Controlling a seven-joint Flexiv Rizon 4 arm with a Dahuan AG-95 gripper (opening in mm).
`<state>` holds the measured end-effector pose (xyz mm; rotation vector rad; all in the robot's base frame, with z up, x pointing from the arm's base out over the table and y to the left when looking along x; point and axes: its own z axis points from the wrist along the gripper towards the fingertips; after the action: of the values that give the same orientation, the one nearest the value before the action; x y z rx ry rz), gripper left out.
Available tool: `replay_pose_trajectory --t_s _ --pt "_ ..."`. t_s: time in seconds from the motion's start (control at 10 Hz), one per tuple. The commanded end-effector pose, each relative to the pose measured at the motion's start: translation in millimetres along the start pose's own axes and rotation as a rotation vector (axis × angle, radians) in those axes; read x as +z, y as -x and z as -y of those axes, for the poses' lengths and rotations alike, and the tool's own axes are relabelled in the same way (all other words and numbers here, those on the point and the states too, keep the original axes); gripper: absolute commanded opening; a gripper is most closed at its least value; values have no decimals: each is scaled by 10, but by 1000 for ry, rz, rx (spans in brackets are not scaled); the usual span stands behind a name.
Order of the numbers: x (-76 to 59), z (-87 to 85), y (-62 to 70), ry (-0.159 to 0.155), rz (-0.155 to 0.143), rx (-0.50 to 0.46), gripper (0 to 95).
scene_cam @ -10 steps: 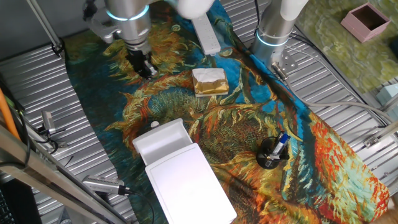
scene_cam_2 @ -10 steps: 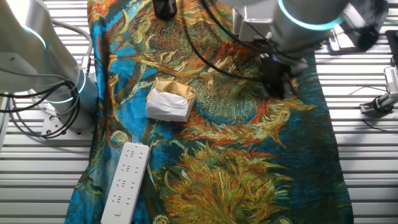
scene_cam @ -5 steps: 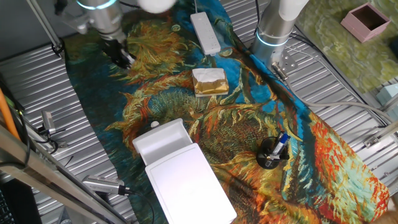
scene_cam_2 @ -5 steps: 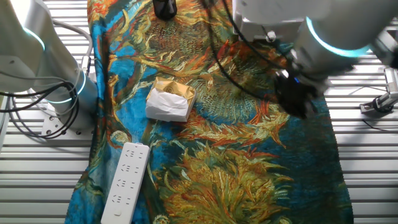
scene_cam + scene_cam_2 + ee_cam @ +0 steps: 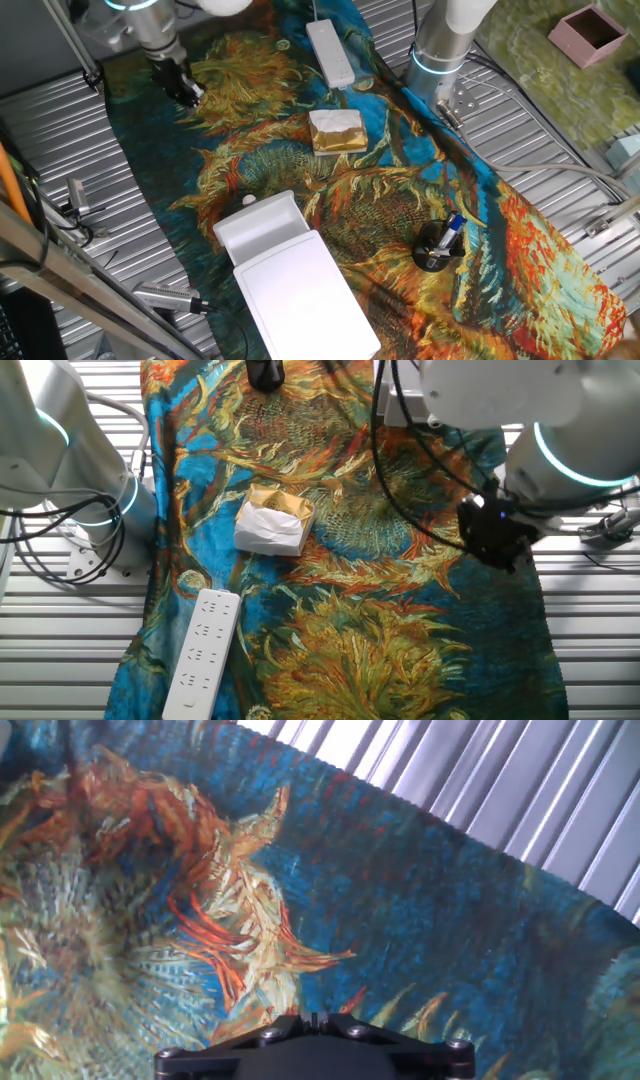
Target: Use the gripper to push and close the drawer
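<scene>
I am seeing the gripper (image 5: 186,90) hanging over the far corner of the sunflower-print cloth (image 5: 400,215), close to the cloth's edge where the ribbed metal tabletop (image 5: 60,130) begins. In the other fixed view the gripper (image 5: 495,545) is showing as a dark mass at the cloth's right border; I cannot tell whether its fingers are parted or closed, and the hand view is showing only the black gripper base above blue and orange cloth. Nothing is sitting between the fingers that I can make out.

The drawer (image 5: 260,222) is lying well apart from the gripper, pulled out of the flat white box (image 5: 305,300) at the near end of the cloth, its round knob (image 5: 248,201) pointing toward the gripper's side. A gold-and-white block (image 5: 336,131) is resting mid-cloth, a white power strip (image 5: 331,53) beyond it, beside the second arm column (image 5: 445,45)
</scene>
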<state>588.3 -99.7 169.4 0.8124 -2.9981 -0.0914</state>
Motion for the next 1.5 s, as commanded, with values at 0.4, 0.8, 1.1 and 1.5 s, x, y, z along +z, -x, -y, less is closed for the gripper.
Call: replay_pose_trajectory --t_s 0.4,0.8,1.1,1.5 --pt "120 -738 533 16 -5 133 0" --pt "207 -1309 775 6 -6 244 0" --pt "266 -1516 838 9 -1 289 0" --pt "214 -1556 1023 50 2 339 0"
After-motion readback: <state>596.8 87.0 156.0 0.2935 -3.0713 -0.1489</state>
